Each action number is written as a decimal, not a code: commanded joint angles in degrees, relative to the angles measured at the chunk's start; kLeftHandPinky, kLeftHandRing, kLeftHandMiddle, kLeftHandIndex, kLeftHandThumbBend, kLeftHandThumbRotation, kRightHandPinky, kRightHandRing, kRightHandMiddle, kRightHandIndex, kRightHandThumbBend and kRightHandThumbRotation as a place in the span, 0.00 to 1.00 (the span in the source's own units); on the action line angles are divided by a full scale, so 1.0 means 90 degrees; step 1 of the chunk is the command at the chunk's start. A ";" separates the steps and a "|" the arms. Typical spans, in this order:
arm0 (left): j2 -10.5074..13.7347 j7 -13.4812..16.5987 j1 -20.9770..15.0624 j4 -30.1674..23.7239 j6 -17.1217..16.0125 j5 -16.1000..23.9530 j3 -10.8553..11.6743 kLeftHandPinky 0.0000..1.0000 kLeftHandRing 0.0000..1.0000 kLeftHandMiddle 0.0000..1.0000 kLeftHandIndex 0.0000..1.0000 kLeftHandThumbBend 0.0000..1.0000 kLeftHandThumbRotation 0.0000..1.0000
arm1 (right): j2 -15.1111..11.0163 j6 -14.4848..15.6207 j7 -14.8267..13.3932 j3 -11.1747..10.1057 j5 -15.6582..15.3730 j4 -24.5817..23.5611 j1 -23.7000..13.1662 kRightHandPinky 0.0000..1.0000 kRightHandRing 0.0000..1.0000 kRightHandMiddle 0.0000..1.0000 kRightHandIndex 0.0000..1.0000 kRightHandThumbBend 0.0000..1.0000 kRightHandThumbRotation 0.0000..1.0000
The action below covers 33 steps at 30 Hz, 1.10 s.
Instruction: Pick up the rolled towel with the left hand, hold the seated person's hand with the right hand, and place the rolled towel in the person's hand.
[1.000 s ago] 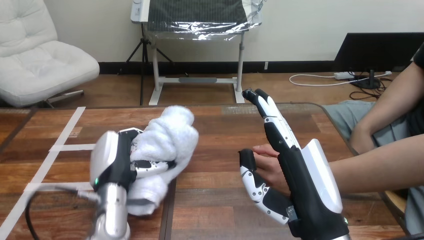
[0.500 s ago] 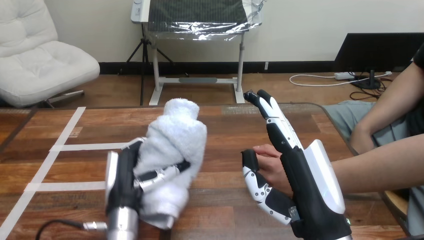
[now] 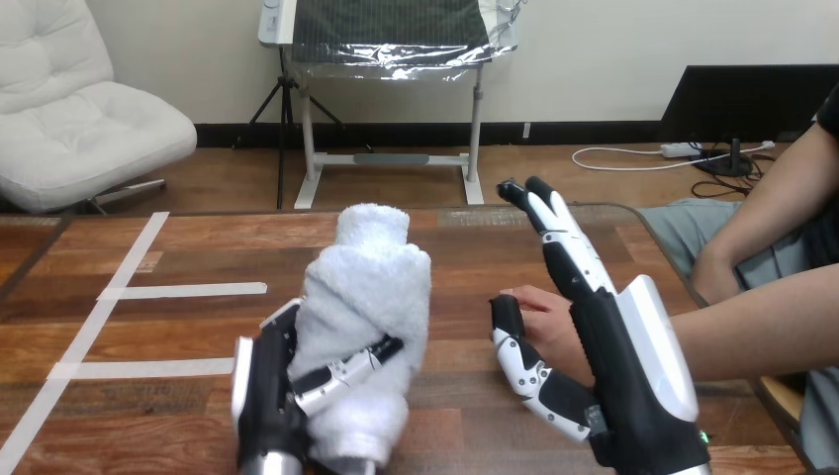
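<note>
Head view: the wooden surface [image 3: 465, 247] carries white tape strips [image 3: 183, 290] at its left. The left hand [image 3: 265, 396] has its fingers curled round the rolled towel [image 3: 371, 287], upright near the middle. The right hand [image 3: 613, 366] stands with fingers straight and thumb apart, the person's hand [image 3: 549, 322] between them; whether they touch is hidden

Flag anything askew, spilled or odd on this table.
Nothing is spilled or damaged. The rolled towel stands a little tilted in the left hand, whose fingers curl round it. The right hand stands straight-fingered beside the person's hand, not closed round it.
</note>
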 commanded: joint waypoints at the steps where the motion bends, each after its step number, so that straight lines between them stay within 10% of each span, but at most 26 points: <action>1: -0.0502 -0.0251 0.0113 -0.2255 -0.0780 -0.0450 0.0032 0.26 0.32 0.40 0.49 0.66 0.01 | -0.0337 0.0369 0.0274 -0.0597 0.0037 -0.0606 -0.0611 1.00 1.00 1.00 0.94 0.24 0.00; 18: -0.0860 -0.0646 0.0679 -0.2646 -0.0945 -0.0446 -0.0184 0.25 0.32 0.40 0.49 0.62 0.00 | -0.1625 0.1724 0.1326 -0.1481 -0.1123 -0.0892 -0.1254 0.86 0.93 0.93 0.85 0.73 0.00; 33: -0.0848 -0.0707 0.0854 -0.2668 -0.1112 -0.0121 -0.0290 0.25 0.33 0.40 0.49 0.60 0.00 | -0.2835 0.2769 0.2626 -0.1721 -0.1557 -0.0425 -0.2137 0.76 0.86 0.86 0.79 0.91 0.00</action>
